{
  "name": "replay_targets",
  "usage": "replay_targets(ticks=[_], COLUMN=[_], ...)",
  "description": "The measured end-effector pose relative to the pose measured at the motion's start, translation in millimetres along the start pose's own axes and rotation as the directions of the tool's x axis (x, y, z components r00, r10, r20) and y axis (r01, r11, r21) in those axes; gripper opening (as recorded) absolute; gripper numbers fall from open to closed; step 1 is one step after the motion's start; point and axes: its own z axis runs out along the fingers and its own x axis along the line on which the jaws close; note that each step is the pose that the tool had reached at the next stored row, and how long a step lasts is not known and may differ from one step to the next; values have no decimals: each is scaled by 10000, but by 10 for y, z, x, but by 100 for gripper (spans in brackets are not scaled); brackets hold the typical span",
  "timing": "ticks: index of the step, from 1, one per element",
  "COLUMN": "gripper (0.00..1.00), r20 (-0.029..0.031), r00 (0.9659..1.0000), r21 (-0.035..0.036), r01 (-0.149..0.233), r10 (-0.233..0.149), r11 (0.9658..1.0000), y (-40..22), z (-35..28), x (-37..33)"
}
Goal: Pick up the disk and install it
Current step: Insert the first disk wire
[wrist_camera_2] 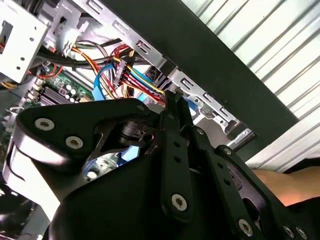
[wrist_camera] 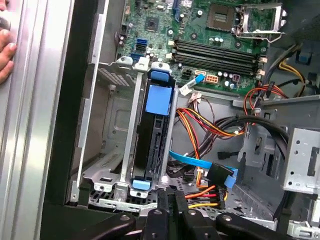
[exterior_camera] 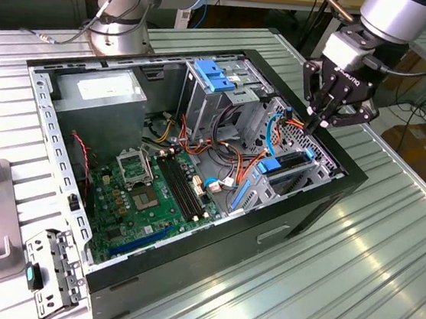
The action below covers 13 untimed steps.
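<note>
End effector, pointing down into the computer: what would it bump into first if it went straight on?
Probably the bundle of coloured wires just below the end effector, next to the disk. Depth is hard to judge, so this is a best guess.

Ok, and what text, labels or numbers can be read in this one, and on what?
No text can be quoted here.
Sticker on the power supply: print too small to read.
End effector body: white maker's mark, left unquoted.
Motherboard: white markings, too small to read.
Disk in its bay: no print shows.
</note>
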Motion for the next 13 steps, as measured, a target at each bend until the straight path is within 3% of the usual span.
replay_targets(ticks=[13], gripper=[17], r20=[-1], r00=[10000], r21=[-1], r01=[-74], r10=[74], r11=[10000], y=[1], z=[0], x=[0])
